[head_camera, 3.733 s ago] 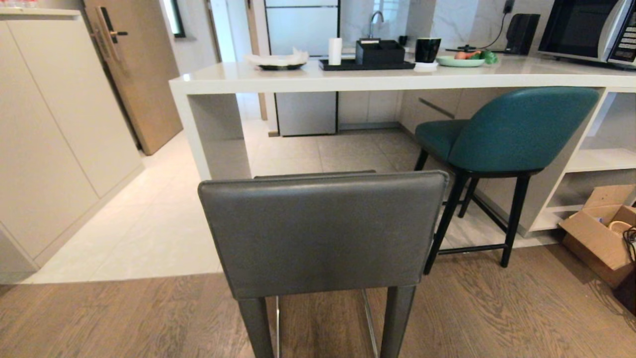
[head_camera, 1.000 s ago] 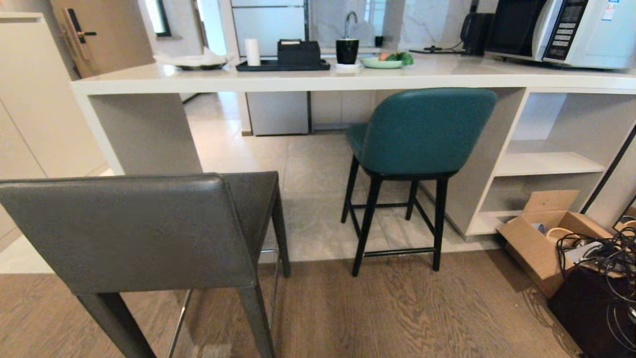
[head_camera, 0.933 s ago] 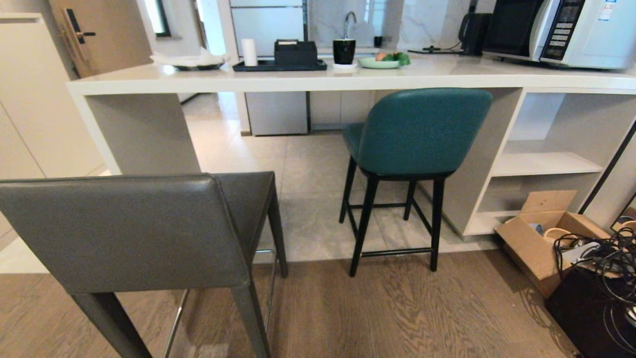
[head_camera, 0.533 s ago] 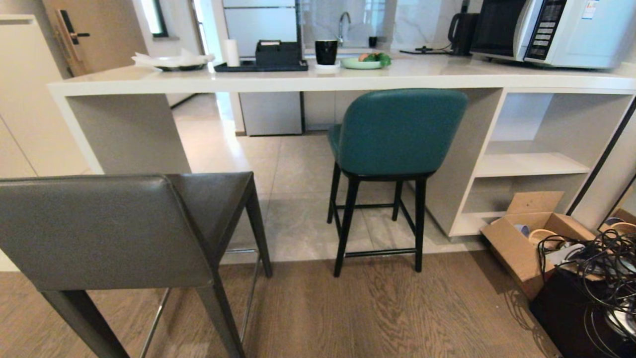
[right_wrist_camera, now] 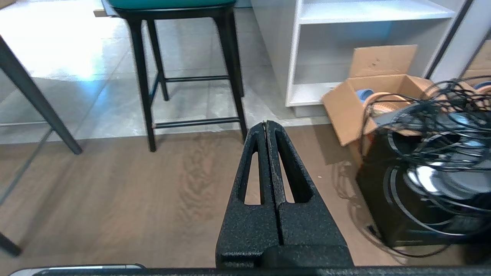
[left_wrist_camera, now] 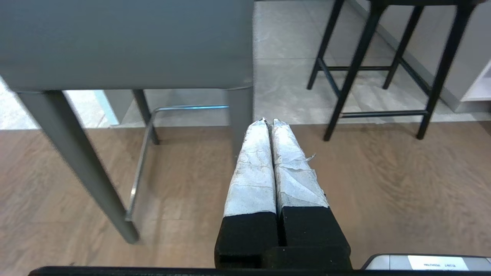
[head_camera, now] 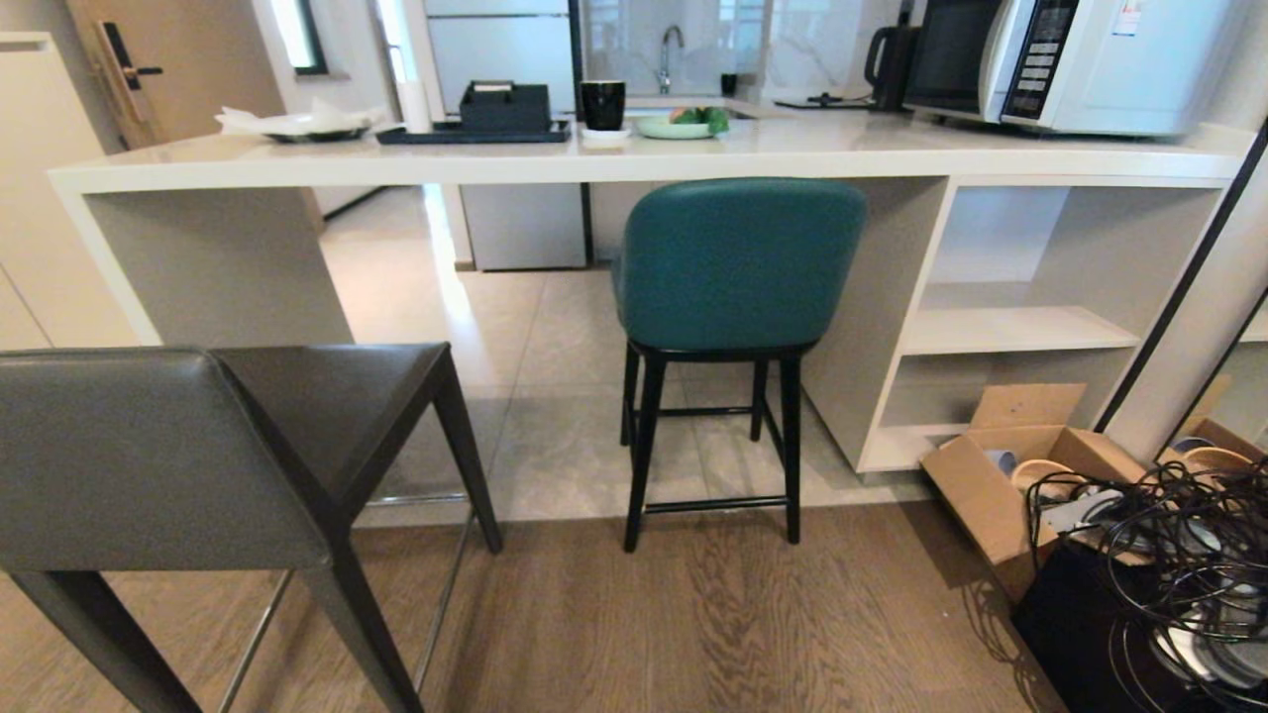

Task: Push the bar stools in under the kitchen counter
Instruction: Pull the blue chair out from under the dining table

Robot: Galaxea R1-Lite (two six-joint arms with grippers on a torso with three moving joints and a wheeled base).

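The teal bar stool (head_camera: 738,262) stands straight ahead, its seat partly under the white kitchen counter (head_camera: 634,158), its black far legs (right_wrist_camera: 144,80) on the tiles and its near legs on the wood floor. The dark grey bar stool (head_camera: 149,456) stands nearer, at the lower left, out on the wood floor and clear of the counter; its backrest (left_wrist_camera: 122,42) fills the upper left of the left wrist view. Neither arm shows in the head view. My left gripper (left_wrist_camera: 268,122), wrapped in white tape, is shut and empty, low behind the grey stool's leg. My right gripper (right_wrist_camera: 266,122) is shut and empty, short of the teal stool's legs.
White open shelves (head_camera: 1020,327) close the counter's right end. An open cardboard box (head_camera: 1001,475) and a black case heaped with tangled cables (head_camera: 1169,555) lie on the floor at the right. A microwave (head_camera: 1080,59), tray, cup and plates stand on the counter.
The whole view has swung to the right: the grey stool has slid to the left edge of the picture and the teal stool now sits near the middle. Neither stool itself has moved.
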